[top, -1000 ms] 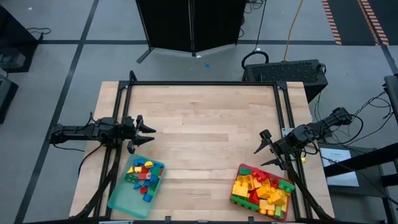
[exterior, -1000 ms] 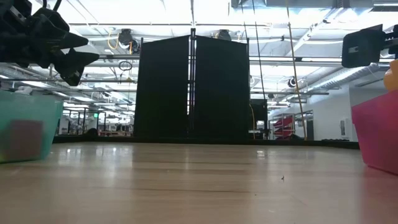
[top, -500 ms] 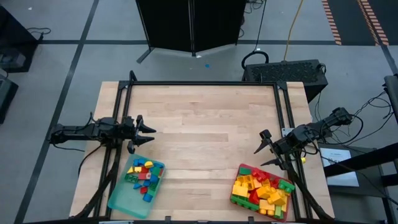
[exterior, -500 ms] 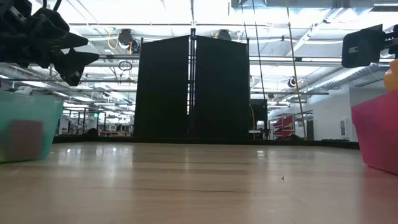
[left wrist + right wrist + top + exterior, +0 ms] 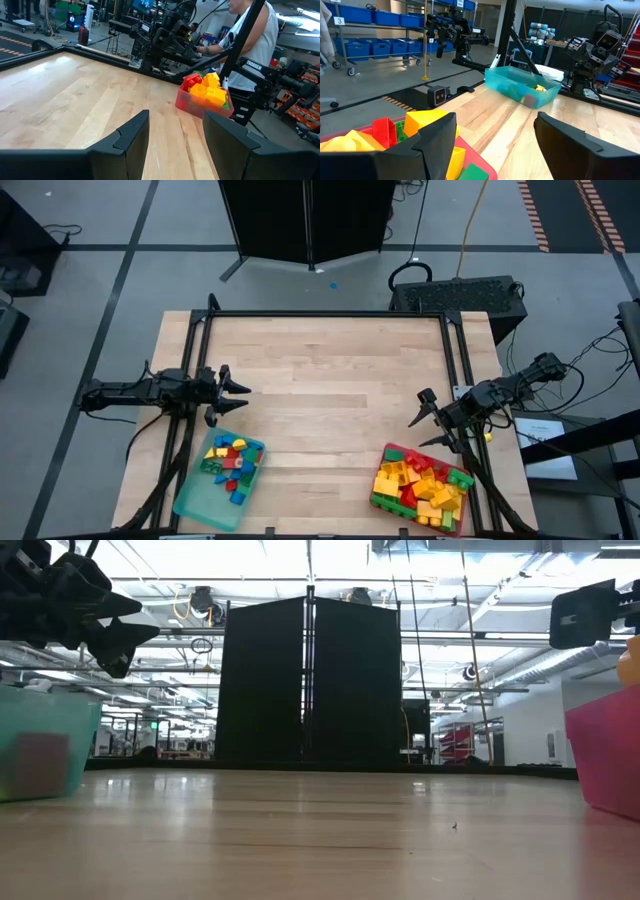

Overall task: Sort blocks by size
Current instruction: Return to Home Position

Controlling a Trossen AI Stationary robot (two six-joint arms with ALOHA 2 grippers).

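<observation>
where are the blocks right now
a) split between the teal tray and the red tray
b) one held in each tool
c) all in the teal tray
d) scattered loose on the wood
a: the high view shows blocks heaped in both the teal tray and the red tray, while the left tool and right tool are open and hold nothing.

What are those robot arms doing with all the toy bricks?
Nothing is being held right now. The left gripper hovers open near the translucent teal tray of small plastic studded bricks. The right gripper hovers open beside the flat red tray piled with bigger bricks. Every brick in view sits in a tray, so the sorting looks finished.
</observation>
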